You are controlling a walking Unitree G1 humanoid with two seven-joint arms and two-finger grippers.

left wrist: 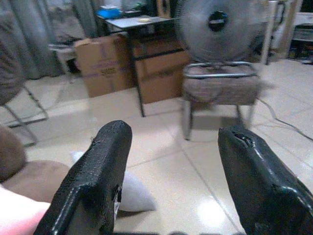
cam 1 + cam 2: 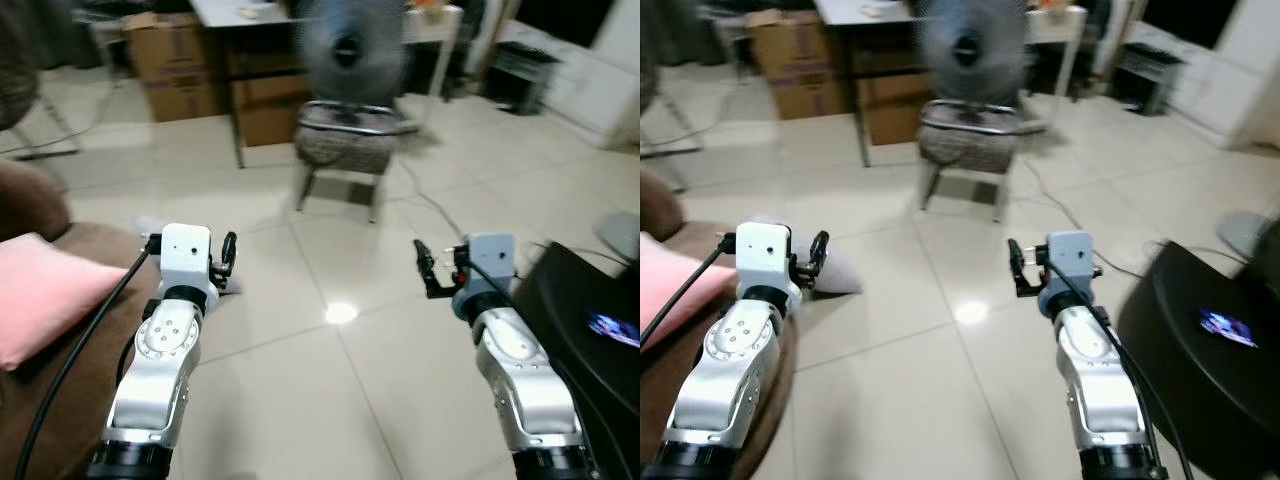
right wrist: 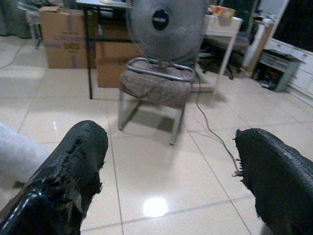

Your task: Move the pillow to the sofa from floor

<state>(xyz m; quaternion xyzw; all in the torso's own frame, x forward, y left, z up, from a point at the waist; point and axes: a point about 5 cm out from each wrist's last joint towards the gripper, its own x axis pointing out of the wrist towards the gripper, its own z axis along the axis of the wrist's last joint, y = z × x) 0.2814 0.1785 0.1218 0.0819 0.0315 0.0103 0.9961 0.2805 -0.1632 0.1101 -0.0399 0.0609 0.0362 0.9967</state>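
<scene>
Both arms are up in front of the robot, held level over the tiled floor. The left gripper hangs with its two black fingers spread wide, nothing between them. The right gripper matches it, fingers parted and empty.

Down on the floor, a pale grey pillow lies on the tiles, just beside the brown sofa at the robot's left. From the head camera it peeks out just past the left gripper; neither gripper touches it. A pink pillow already sits on the sofa, close beside the left arm.

Straight ahead, well apart from the grippers, a fan stands on a padded stool with metal legs, and a cable trails from it across the tiles. Behind it, a table with cardboard boxes stacked under and beside it. At the robot's right, a black rounded object with a small blue glow sits beside the right arm.
</scene>
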